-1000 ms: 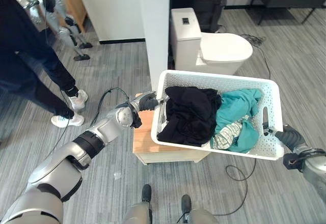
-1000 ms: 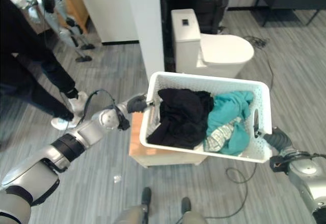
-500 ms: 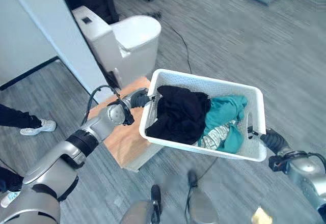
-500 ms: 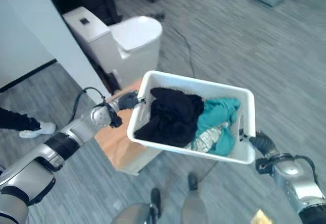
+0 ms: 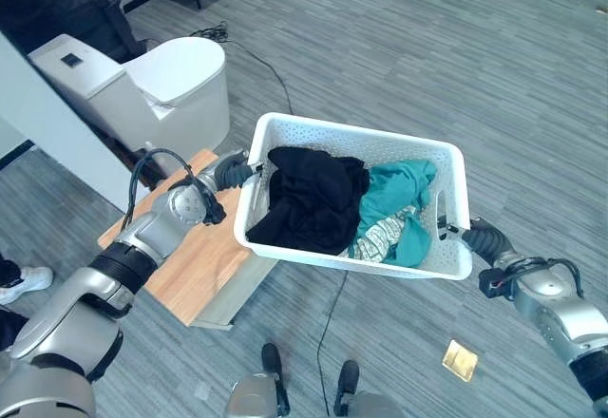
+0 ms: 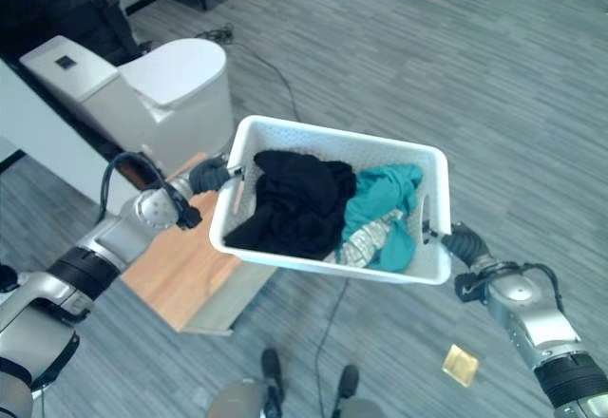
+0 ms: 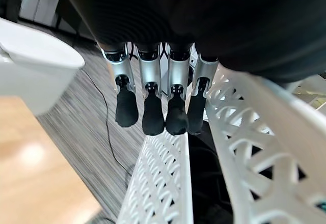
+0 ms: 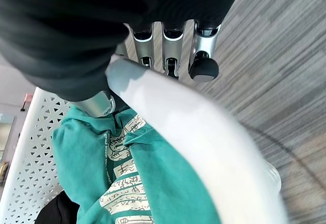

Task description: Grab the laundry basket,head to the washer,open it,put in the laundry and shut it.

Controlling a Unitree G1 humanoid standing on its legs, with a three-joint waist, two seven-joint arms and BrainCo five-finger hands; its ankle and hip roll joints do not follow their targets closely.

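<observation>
- The white laundry basket (image 5: 366,142) hangs in the air between the two hands, above the grey floor (image 5: 532,85) and the right end of a low wooden surface (image 5: 185,266).
- The left hand (image 5: 231,168) is at the basket's left end — its fingers (image 7: 153,114) curl down over the rim there.
- The right hand (image 5: 472,237) is at the basket's right end, fingers (image 8: 202,56) hooked around the rim by the handle slot.
- Inside lie black clothes (image 5: 309,199) on the left and a teal garment (image 5: 399,190) on the right, touching.
- A white toilet (image 5: 152,81) stands far left.
</observation>
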